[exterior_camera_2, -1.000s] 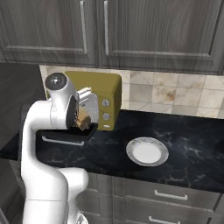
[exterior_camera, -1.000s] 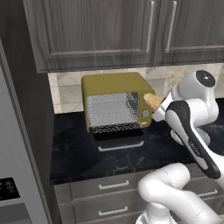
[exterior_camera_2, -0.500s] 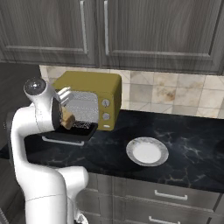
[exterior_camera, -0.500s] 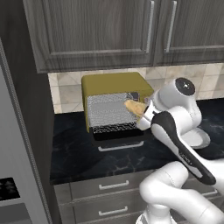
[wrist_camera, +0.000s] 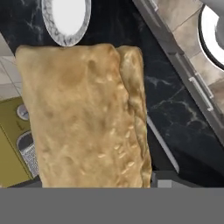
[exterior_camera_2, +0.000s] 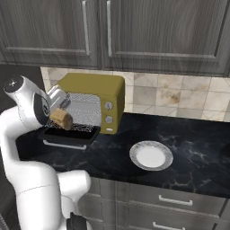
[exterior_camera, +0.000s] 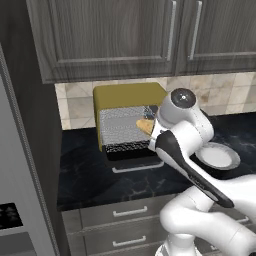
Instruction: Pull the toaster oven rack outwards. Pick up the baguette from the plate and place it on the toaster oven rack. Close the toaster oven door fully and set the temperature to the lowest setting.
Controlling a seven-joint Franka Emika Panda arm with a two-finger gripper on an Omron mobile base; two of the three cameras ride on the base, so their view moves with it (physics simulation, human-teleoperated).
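Note:
The mustard-yellow toaster oven (exterior_camera: pixel 129 95) (exterior_camera_2: pixel 98 85) stands at the back of the counter. Its door (exterior_camera: pixel 134 155) (exterior_camera_2: pixel 67 137) hangs open and flat. The silvery rack (exterior_camera: pixel 125 146) (exterior_camera_2: pixel 83 129) juts out over the door. My gripper (exterior_camera_2: pixel 57 111) is shut on the golden-brown baguette (exterior_camera: pixel 145 125) (exterior_camera_2: pixel 61 119) (wrist_camera: pixel 83 118), held just above the rack's front, before the open cavity. In the hand view the bread hides my fingertips. The white plate (exterior_camera: pixel 218 156) (exterior_camera_2: pixel 151 156) (wrist_camera: pixel 65 17) lies bare on the counter to the oven's right.
Dark cabinets (exterior_camera_2: pixel 112 31) hang low over the oven. Silver knobs (exterior_camera_2: pixel 108 112) sit on its right panel. A tall grey appliance (exterior_camera: pixel 20 190) flanks the counter's left end. Drawers (exterior_camera: pixel 125 212) run under the black marble counter (exterior_camera_2: pixel 193 148).
My arm has swung left with the baguette, from beside the oven's knob panel to in front of the open cavity over the rack. The grip has held steady.

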